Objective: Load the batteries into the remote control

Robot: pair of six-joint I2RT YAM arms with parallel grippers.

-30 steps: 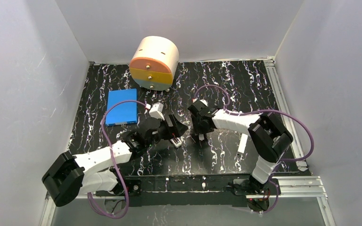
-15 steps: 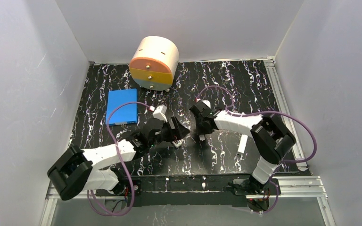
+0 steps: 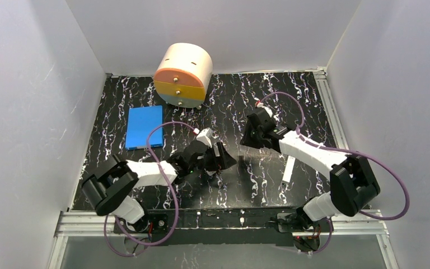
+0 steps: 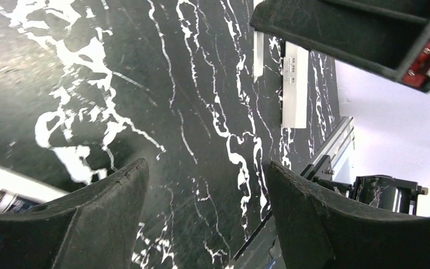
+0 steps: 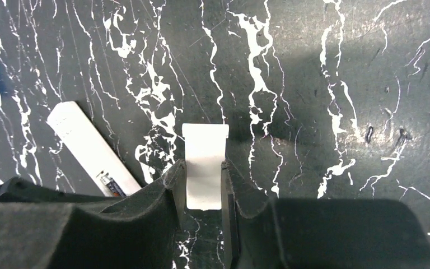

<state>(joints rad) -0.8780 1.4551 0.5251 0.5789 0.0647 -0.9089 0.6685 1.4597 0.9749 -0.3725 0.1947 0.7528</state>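
In the right wrist view my right gripper (image 5: pixel 202 165) is shut on the small white cover piece (image 5: pixel 204 140), which sticks out past the fingertips above the table. Left of it lies the white remote control (image 5: pixel 87 144), back side up. A small dark battery (image 5: pixel 111 182) shows at its near end, partly behind my finger. From above, the right gripper (image 3: pixel 250 137) hangs over the middle of the table. The left gripper (image 3: pixel 226 160) hovers low and covers most of the remote. Its jaws (image 4: pixel 204 168) stand open with only bare table between them.
A long plain white bar (image 3: pixel 287 170) lies right of the grippers, also seen as the bar (image 4: pixel 294 84). A blue flat pad (image 3: pixel 145 126) lies at the left. A round cream, orange and yellow drum (image 3: pixel 183 74) stands at the back. The black marbled table (image 3: pixel 313 106) has a metal rail on its right.
The right gripper closed on the cover piece and carried it up and slightly back. The left arm swung right over the remote, its jaws narrowing slightly but staying open.
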